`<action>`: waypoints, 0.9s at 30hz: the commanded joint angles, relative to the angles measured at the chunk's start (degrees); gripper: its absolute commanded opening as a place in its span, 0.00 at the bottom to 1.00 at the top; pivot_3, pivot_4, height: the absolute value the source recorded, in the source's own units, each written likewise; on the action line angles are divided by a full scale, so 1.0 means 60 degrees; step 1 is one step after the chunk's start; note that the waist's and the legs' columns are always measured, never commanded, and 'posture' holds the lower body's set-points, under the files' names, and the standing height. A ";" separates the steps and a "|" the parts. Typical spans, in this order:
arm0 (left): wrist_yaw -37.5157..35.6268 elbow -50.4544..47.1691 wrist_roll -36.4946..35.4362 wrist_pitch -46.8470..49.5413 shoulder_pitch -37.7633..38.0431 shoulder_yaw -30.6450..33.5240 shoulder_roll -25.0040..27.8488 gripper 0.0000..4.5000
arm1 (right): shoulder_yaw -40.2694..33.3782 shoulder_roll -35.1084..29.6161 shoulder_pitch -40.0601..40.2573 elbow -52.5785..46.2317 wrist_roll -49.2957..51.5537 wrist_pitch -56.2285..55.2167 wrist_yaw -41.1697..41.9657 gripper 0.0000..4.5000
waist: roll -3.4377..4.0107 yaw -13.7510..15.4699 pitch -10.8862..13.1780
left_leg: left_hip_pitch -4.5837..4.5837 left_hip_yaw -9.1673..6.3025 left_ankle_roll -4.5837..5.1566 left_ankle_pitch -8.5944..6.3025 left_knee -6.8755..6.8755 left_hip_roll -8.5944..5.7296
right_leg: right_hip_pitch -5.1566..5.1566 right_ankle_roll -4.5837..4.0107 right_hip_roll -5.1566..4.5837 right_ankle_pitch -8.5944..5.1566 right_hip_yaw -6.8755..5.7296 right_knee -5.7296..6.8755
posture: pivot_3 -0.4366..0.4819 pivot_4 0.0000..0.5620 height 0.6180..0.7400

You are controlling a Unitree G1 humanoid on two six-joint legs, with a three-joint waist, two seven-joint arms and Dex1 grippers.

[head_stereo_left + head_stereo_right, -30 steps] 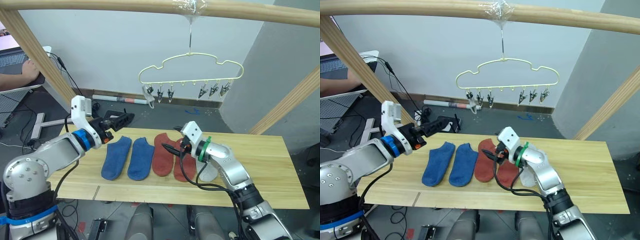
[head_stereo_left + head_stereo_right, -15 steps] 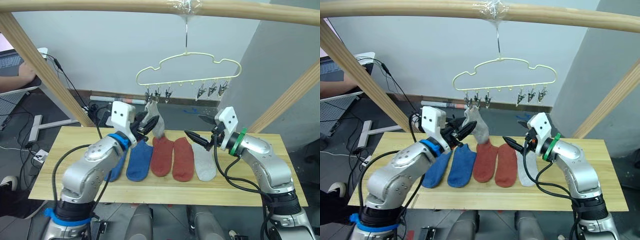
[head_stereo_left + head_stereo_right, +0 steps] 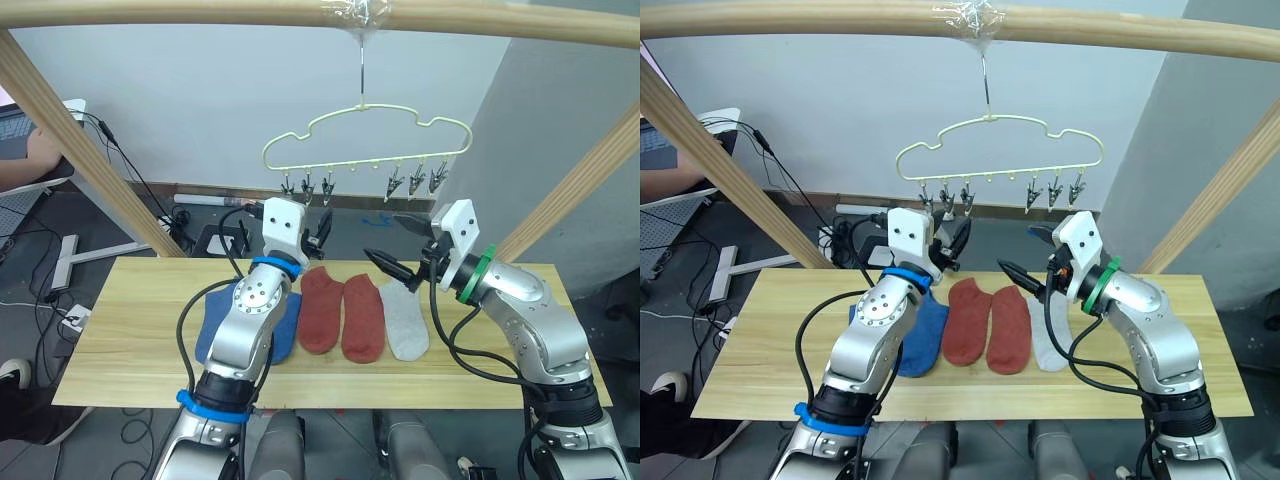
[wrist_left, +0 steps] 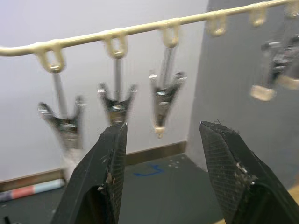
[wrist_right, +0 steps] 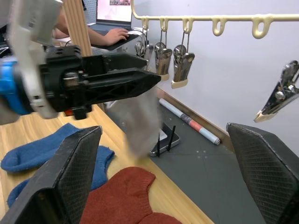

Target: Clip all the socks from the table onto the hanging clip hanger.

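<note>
Nearest me, the table (image 3: 120,340) holds five socks in a row: two blue (image 3: 212,330), partly hidden behind my left arm, two red (image 3: 342,315) side by side, and one grey (image 3: 405,322) at the right end. All lie flat, toes towards me.

Above them, my right gripper (image 3: 383,234) hovers over the grey one with its fingers spread wide and empty. My left gripper (image 4: 162,128) is raised just short of the hanger's left clips (image 4: 164,95), fingers parted with nothing between them.

A second grey sock (image 5: 138,123) hangs limp beside that gripper, under the left clips. I judge it clipped, though the grip itself is hidden.

The hanger (image 3: 365,107) hangs from the pole, its other clips bare. So I judge one done, five left.
</note>
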 commanded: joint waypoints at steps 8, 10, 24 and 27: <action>-0.0250 0.1392 0.0470 -0.1246 -0.0651 0.0301 -0.0521 0.56 | -0.0255 -0.0229 -0.0205 -0.0655 0.0313 0.0083 -0.0128 1.00 | 0.0000 -0.0153 0.0000 | -0.0001 -0.0003 0.0000 0.0000 -0.0002 0.0000 | 0.0000 0.0001 0.0001 0.0000 -0.0003 0.0000 | 0.45 0.42 1.00; -0.0133 0.1872 0.0550 -0.1483 -0.1043 0.0460 -0.0593 0.56 | -0.0275 -0.0266 -0.0185 -0.0677 0.0294 0.0087 -0.0140 1.00 | 0.0000 -0.0156 0.0000 | 0.0000 -0.0003 0.0000 0.0000 -0.0002 0.0000 | 0.0001 0.0001 0.0001 0.0000 -0.0003 0.0003 | 0.45 0.42 1.00; 0.0046 0.2149 0.0986 -0.1840 -0.1287 0.0810 -0.0590 0.56 | -0.0284 -0.0386 -0.0150 -0.0761 0.0288 0.0105 -0.0242 1.00 | 0.0000 -0.0179 0.0000 | 0.0001 -0.0003 0.0000 0.0001 -0.0002 -0.0001 | 0.0001 0.0005 0.0001 0.0002 -0.0002 0.0003 | 0.45 0.42 1.00; -0.0117 0.1713 0.0911 -0.1658 -0.0883 0.0789 -0.0567 0.56 | -0.0249 -0.0381 -0.0135 -0.0798 0.0284 0.0102 -0.0237 1.00 | 0.0000 -0.0194 0.0000 | 0.0004 -0.0002 0.0000 0.0001 -0.0004 0.0000 | 0.0001 0.0004 0.0001 0.0002 -0.0002 0.0005 | 0.44 0.41 1.00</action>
